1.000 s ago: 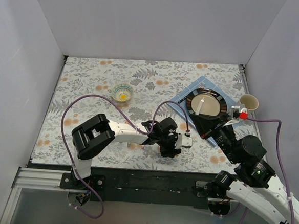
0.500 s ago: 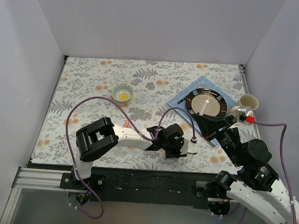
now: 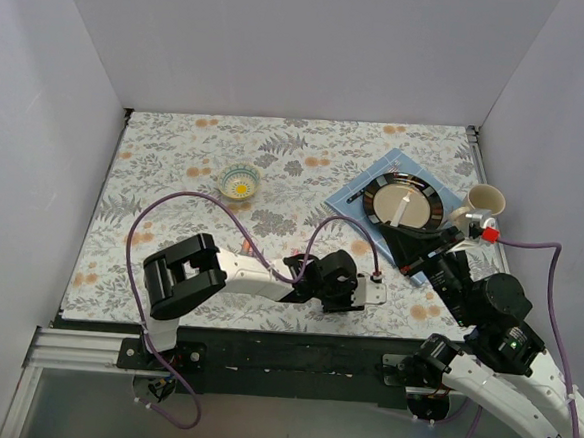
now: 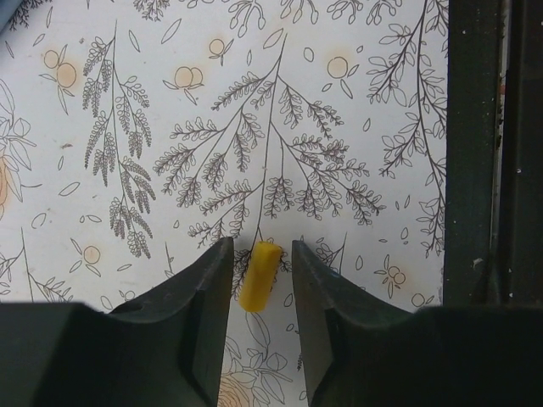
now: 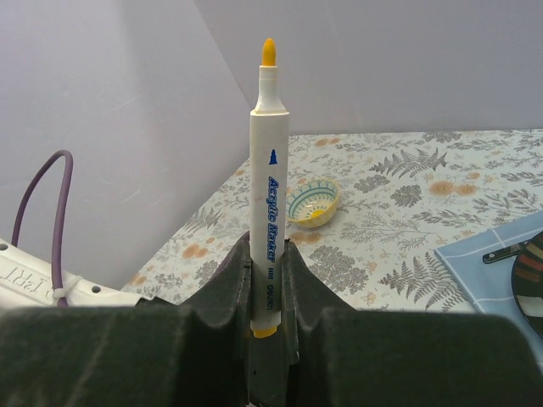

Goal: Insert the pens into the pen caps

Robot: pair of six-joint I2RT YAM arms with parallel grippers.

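A short yellow-orange pen cap [image 4: 258, 276] lies on the floral table cover between the fingers of my left gripper [image 4: 260, 248]. The left jaws are open, one on each side of the cap, with small gaps. In the top view the left gripper [image 3: 355, 289] is low over the table near the front edge, and the cap is hidden under it. My right gripper [image 5: 268, 254] is shut on a white pen [image 5: 270, 170] marked "Acrylic Marker". Its uncapped yellow tip points up. In the top view the right gripper [image 3: 417, 256] hovers by the dark plate.
A small patterned bowl [image 3: 239, 181] stands at mid-left and also shows in the right wrist view [image 5: 313, 202]. A dark plate [image 3: 374, 200] rests on a blue cloth [image 3: 359, 187] at the right, with a cream cup [image 3: 486, 201] beyond. The table's black front edge [image 4: 475, 153] runs close to the left gripper.
The left gripper has hardly moved and now straddles the cap. The right arm shifted slightly right, then held still with the pen.
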